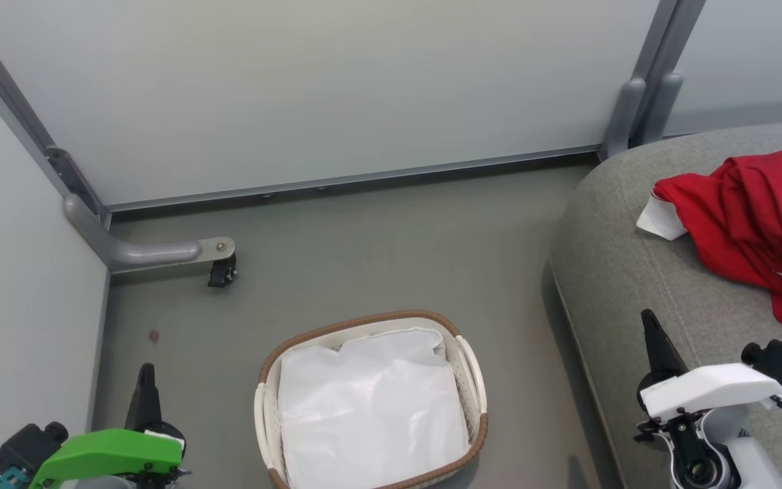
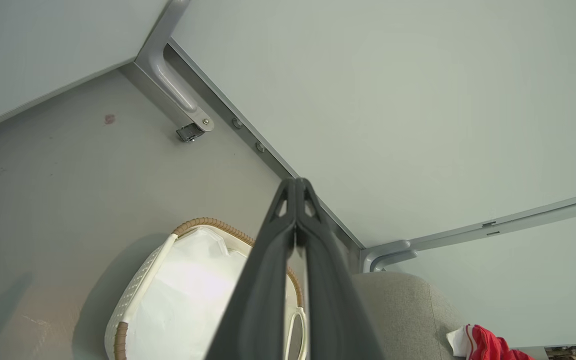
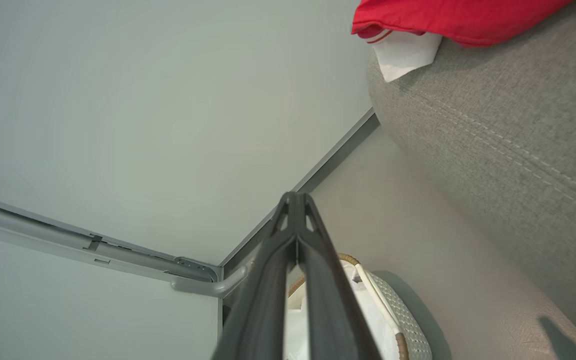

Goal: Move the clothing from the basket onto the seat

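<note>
clothing on seat; basket holds lining only

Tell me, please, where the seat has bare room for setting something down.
The seat is bare along its rounded edge, between the floor and the clothing, and down toward the right gripper. The clothing crowds its far right. The basket holds just its white lining.

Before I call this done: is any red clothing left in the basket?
No, the basket's white lining lies bare, and the red clothing sits on the grey couch seat.
</note>
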`<state>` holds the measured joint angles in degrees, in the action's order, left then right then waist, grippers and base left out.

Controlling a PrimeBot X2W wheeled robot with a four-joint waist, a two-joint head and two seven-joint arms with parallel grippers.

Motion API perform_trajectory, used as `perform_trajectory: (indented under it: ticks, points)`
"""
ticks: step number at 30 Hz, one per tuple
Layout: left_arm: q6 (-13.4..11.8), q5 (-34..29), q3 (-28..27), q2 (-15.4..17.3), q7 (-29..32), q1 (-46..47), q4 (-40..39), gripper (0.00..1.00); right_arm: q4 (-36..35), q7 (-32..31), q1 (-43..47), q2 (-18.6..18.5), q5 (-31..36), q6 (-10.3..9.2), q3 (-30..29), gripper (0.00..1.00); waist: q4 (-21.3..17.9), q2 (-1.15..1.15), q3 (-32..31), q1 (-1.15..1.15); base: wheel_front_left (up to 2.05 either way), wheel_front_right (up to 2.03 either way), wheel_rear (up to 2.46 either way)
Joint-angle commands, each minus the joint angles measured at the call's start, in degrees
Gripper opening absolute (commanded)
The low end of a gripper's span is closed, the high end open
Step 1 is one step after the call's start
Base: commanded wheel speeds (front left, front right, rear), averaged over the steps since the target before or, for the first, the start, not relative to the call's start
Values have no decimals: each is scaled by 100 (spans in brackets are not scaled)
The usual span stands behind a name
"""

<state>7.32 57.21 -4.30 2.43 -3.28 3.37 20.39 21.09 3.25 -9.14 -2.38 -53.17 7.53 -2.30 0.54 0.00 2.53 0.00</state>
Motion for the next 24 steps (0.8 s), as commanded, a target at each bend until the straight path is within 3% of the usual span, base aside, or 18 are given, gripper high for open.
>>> perform_trajectory:
  ticks: [1, 24]
  points:
    - [12, 170, -38, 37, 39, 168, -100, 0, -103, -40, -7, -36, -186, -3, -33, 0, -1, 0, -4, 0, 0, 0, 0]
    - [18, 1445, -111, 48, 406, 229, -313, 0, -345, -405, 122, -48, -1615, -4, -188, 0, -17, 0, -76, 0, 0, 0, 0]
